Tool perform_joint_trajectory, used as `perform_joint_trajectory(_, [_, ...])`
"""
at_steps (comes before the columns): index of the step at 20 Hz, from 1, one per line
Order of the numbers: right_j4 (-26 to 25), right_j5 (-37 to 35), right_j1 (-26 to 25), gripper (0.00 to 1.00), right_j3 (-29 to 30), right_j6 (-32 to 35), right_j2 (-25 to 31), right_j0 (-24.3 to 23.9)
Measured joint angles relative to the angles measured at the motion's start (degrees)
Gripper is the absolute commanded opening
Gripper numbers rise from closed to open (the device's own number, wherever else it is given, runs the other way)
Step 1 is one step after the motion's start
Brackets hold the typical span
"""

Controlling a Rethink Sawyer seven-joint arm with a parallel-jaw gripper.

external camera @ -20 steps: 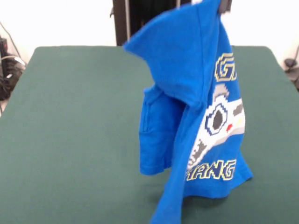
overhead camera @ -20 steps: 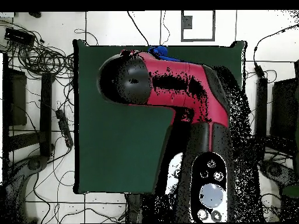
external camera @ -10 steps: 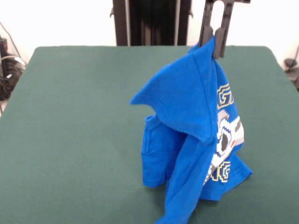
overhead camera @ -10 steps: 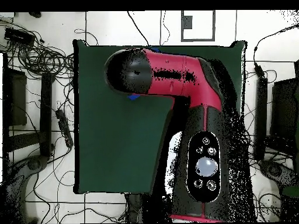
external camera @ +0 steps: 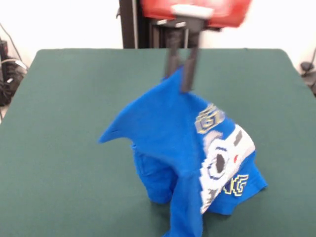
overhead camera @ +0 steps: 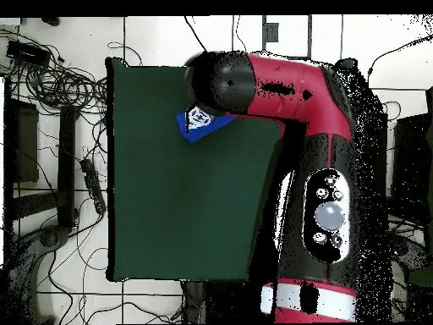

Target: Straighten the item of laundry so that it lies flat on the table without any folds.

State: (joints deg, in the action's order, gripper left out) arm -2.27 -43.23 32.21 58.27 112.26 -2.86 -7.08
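The bright blue T-shirt with a white-grey controller print hangs crumpled from one pinched point, its lower part bunched on the green table near the front edge. My gripper comes down from above and is shut on the shirt's top fold. In the overhead view a part of the shirt shows beside the red and black arm, which hides the gripper and the rest of the cloth.
The pedestal stands at the table's far side. Cables and dark equipment lie on the floor around the table.
My gripper has come lower and moved left in the front view with the shirt in it. More of the cloth now rests on the table, and the print has turned more into sight.
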Motion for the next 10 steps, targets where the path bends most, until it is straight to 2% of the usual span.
perform_joint_trajectory(3, [-0.12, -0.15, -2.13, 0.0, -3.07, 0.0, 0.48, -3.77])
perform_joint_trajectory(10, [-0.31, -0.14, -4.68, 0.0, -6.3, 0.0, 0.62, -7.98])
